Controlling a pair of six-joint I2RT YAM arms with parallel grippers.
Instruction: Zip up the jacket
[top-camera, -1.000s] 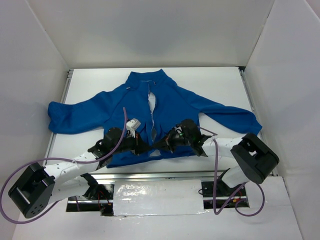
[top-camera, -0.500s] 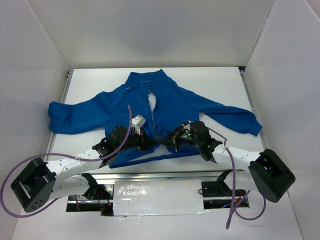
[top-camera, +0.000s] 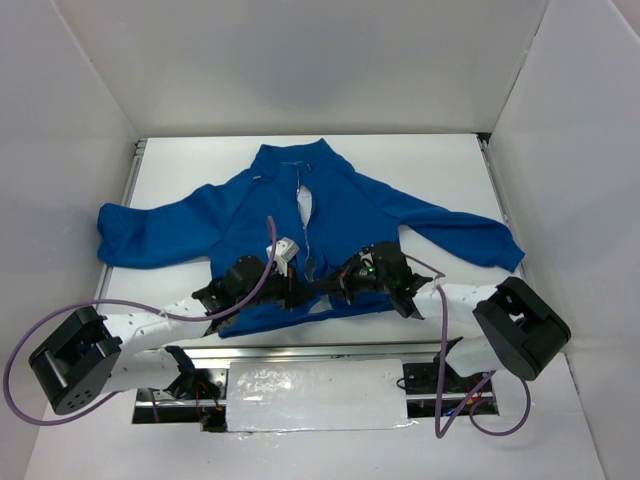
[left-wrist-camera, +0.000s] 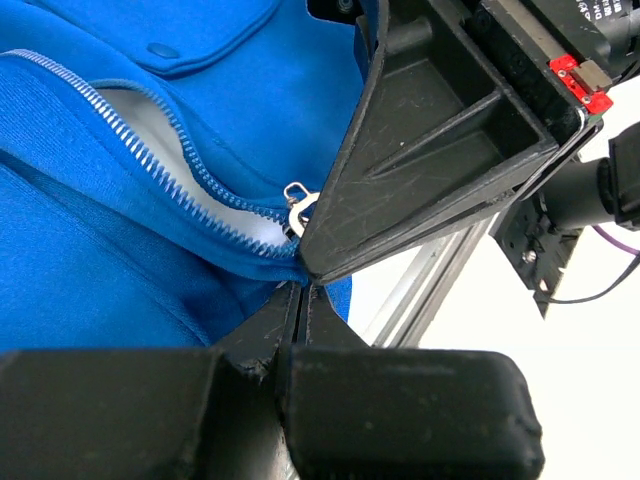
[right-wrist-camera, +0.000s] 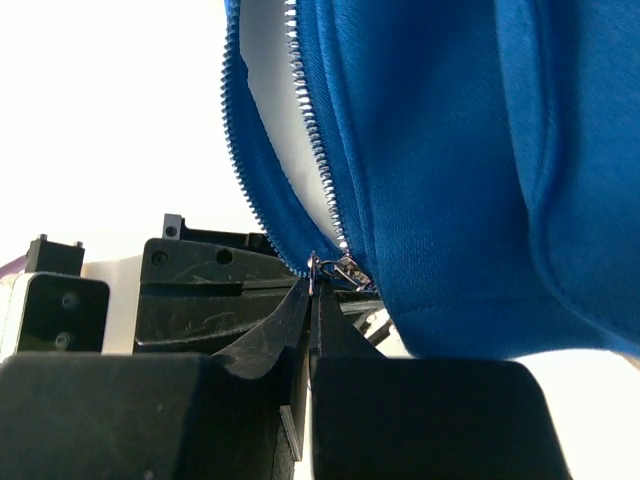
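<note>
The royal-blue jacket (top-camera: 350, 210) lies flat on the white table, collar at the far end and sleeves spread out. Its pale zipper (top-camera: 305, 235) gapes open above the hem. Both grippers meet at the zipper's bottom end. My left gripper (left-wrist-camera: 303, 287) is shut on the jacket's bottom hem (left-wrist-camera: 250, 262), just below the slider. The small metal pull (left-wrist-camera: 297, 207) shows beside it. My right gripper (right-wrist-camera: 314, 280) is shut on that pull (right-wrist-camera: 345, 268), with open zipper teeth (right-wrist-camera: 310, 130) running away above it. In the top view the left gripper (top-camera: 303, 291) and right gripper (top-camera: 326, 286) nearly touch.
A metal rail (top-camera: 300, 352) runs along the table's near edge, just in front of the hem. White walls close in the table on three sides. Purple cables (top-camera: 150, 312) loop off both arms. A shiny plate (top-camera: 315, 395) lies between the arm bases.
The right arm's elbow swung out to the right and has come back in. The left arm has crept slightly right. Both grippers stay shut at the zipper's bottom end.
</note>
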